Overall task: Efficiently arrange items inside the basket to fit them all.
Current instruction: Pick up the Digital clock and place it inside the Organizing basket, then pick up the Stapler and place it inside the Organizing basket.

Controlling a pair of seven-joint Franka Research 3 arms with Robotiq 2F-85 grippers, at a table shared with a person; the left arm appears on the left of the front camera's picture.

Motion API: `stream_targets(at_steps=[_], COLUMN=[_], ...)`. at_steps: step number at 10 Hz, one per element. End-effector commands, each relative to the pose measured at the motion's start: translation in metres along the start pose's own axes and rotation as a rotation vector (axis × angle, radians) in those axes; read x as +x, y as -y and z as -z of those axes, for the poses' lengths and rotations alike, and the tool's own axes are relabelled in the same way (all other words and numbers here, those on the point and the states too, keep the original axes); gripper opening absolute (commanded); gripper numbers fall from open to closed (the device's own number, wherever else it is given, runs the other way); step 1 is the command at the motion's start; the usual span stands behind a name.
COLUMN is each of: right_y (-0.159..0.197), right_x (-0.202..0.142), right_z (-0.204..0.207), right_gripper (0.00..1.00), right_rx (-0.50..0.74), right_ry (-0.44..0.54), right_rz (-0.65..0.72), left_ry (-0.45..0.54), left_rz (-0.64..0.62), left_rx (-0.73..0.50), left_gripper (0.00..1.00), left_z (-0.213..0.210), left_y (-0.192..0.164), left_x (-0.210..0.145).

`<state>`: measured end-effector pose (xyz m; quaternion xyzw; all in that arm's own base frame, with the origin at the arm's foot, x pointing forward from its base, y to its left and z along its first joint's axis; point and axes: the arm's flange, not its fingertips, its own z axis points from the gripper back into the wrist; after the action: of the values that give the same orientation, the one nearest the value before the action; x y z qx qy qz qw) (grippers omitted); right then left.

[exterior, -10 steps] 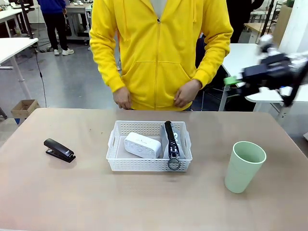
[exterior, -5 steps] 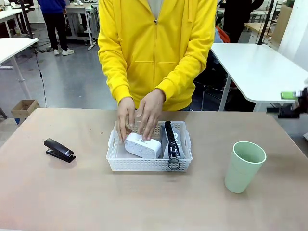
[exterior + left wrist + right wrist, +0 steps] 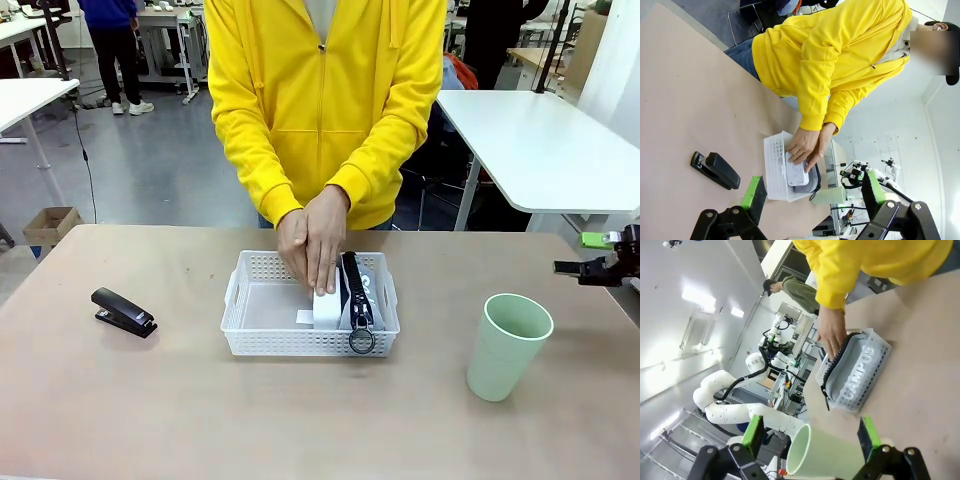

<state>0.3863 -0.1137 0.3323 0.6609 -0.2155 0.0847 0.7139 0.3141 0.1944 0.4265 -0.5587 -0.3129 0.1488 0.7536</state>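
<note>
While the person's hands [image 3: 312, 240] stand the small white box [image 3: 326, 310] on edge beside the grey fabric pouch [image 3: 372, 298] in the white perforated plastic basket [image 3: 245, 325], I'd call it halfway: black stapler [image 3: 124, 311] and pale green plastic cup [image 3: 508, 345] wait outside. Left gripper [image 3: 812, 192] and right gripper [image 3: 811, 435] hover clear, jaws apart, empty.

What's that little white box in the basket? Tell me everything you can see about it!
The small white box is a white block with rounded corners and small dots or holes on its face; whether it is plastic or card I can't tell. It stands on a narrow edge inside the white basket, just right of the middle, close against the grey pouch and seemingly touching it. The person's hands rest on its top, holding it upright.
</note>
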Motion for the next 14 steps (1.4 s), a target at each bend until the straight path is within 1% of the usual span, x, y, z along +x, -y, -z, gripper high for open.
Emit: stream_targets(at_steps=[1,14], right_y=[-0.0128,-0.0128], right_x=[0.0072,0.0072], right_z=[0.0021,0.0021], right_gripper=[1.00,1.00], right_rx=[0.014,0.014], right_ry=[-0.011,-0.011], right_rz=[-0.004,-0.004], left_ry=[0.012,0.012], left_rz=[0.018,0.018], left_rx=[-0.025,-0.025], left_gripper=[1.00,1.00], left_z=[0.0023,0.0023], left_y=[0.0001,0.0001], left_x=[-0.0040,-0.0040])
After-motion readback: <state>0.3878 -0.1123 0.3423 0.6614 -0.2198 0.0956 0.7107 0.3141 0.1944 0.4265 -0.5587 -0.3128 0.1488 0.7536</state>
